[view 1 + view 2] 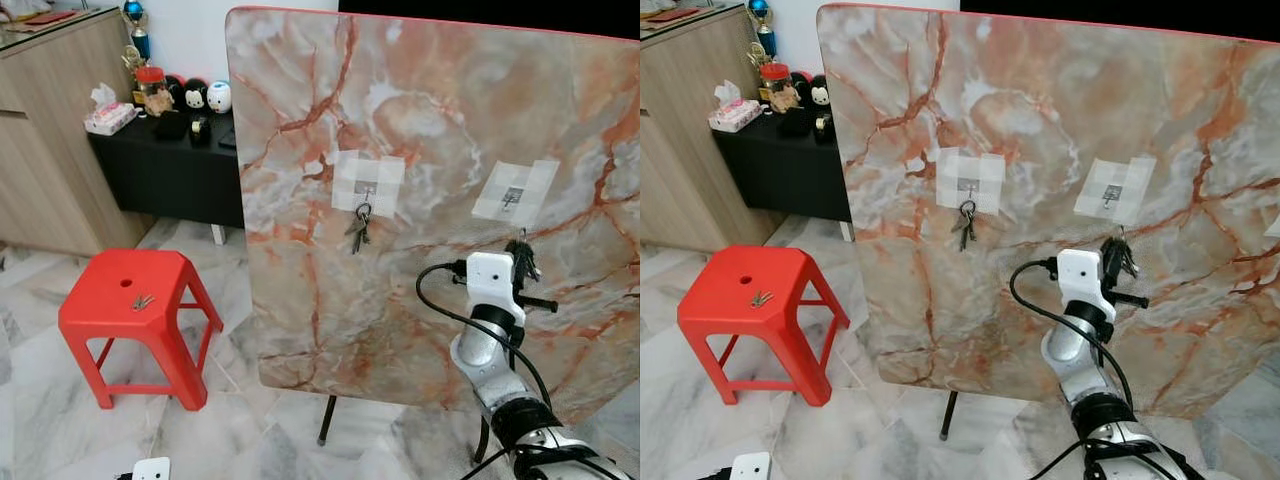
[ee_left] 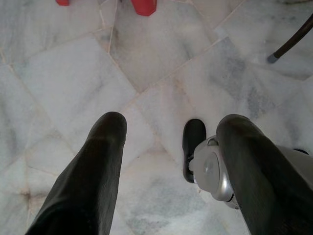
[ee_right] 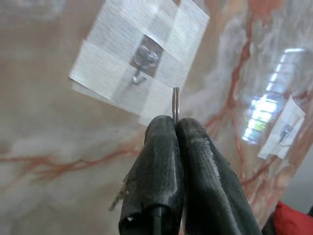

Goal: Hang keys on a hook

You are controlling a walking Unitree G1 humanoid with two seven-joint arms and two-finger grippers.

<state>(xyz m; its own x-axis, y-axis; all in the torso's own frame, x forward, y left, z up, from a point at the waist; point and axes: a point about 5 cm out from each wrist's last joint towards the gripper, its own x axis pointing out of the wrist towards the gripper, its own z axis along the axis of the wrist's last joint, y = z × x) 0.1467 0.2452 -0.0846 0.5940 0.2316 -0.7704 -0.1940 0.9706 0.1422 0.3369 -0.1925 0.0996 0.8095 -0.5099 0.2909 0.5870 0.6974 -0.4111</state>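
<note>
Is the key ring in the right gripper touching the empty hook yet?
Apart. In the right wrist view the key ring, pinched in the right gripper, stands clear of the hook, with white tape visible between them.

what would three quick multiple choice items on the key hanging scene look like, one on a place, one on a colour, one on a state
1. Where does the bunch of keys already on the marble board hang?
A. on the left taped hook
B. on the middle taped hook
C. on the stool

2. What colour is the plastic stool?
A. blue
B. white
C. red

3. How is the right gripper?
A. wide open
B. shut on a key ring
C. resting on the floor

Answers:
1 A: the keys dangle from the left taped hook, while the middle taped hook is bare.
2 C: its seat and legs are red.
3 B: in the right wrist view the fingers pinch the thin metal key ring just below the bare hook.
</note>
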